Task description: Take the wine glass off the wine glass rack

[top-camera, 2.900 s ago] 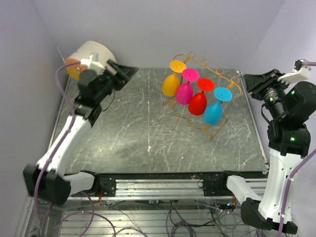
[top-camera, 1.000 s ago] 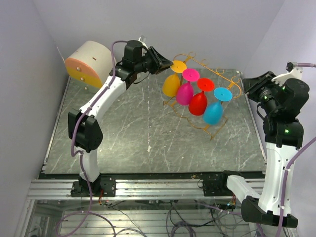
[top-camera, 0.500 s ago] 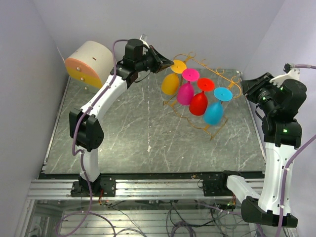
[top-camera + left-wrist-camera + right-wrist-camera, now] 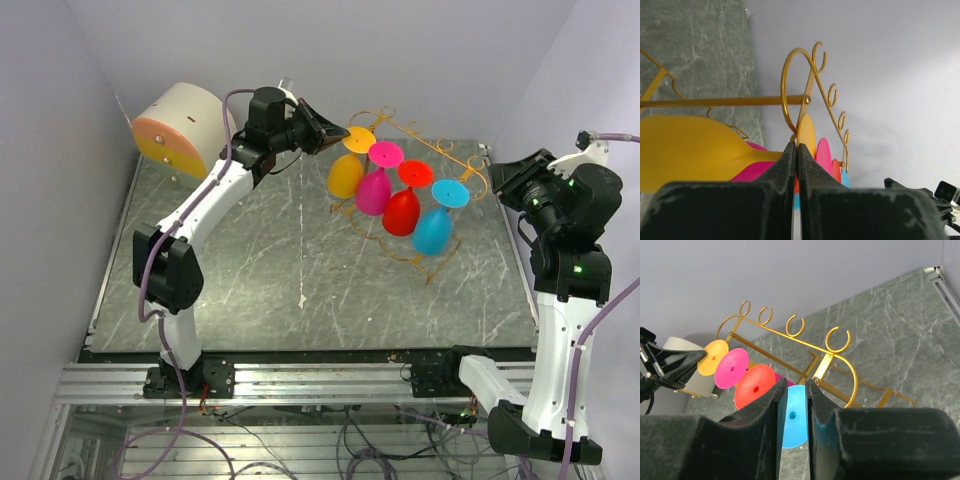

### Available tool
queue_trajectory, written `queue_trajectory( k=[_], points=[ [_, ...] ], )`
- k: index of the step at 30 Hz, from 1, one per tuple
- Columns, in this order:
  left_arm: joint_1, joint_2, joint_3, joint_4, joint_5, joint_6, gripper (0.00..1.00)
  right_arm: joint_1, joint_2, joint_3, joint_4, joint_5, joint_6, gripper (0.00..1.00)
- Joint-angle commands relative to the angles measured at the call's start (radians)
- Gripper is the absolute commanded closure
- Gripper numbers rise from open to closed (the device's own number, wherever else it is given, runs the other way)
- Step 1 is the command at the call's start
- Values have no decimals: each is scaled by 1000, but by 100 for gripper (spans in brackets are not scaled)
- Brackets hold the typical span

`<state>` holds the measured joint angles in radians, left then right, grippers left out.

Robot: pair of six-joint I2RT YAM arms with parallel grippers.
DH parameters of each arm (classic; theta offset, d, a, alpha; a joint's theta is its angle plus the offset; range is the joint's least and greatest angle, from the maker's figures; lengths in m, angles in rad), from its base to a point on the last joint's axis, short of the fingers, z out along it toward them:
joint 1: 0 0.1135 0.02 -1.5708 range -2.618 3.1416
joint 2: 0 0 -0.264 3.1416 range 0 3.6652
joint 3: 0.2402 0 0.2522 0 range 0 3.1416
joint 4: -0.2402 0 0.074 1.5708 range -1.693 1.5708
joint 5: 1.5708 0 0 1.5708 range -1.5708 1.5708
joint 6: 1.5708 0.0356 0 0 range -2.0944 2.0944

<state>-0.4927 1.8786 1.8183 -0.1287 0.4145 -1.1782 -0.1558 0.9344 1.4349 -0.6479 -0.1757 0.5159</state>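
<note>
Two tools above scratched green marble table (image 4: 270,270), lilac walls (image 4: 300,50): left tool (image 4: 796,147) closed by yellow glass (image 4: 346,175), right tool (image 4: 796,384) ajar, empty.

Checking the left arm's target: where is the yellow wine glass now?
In the top view the yellow wine glass hangs at the left end of the gold rack, beside the pink glass, left gripper shut on its foot.
</note>
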Motion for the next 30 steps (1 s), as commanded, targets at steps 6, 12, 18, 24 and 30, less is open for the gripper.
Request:
queue_trajectory(
  k=[6, 12, 18, 24, 30],
  points=[
    [22, -135, -113, 122, 1, -51, 93, -2, -15, -10, 22, -14, 8, 78],
    [30, -183, -148, 121, -14, -45, 93, -2, -23, -13, 25, -26, 17, 78],
    [52, -296, -275, 167, -52, -54, 93, -2, -21, 0, 32, -114, 8, 77],
    [79, -503, -509, 278, -60, -92, 93, -2, -13, 1, 68, -333, 7, 75],
    [92, -790, -714, 296, -46, -57, 93, 1, -17, -62, 203, -669, 107, 68]
  ],
)
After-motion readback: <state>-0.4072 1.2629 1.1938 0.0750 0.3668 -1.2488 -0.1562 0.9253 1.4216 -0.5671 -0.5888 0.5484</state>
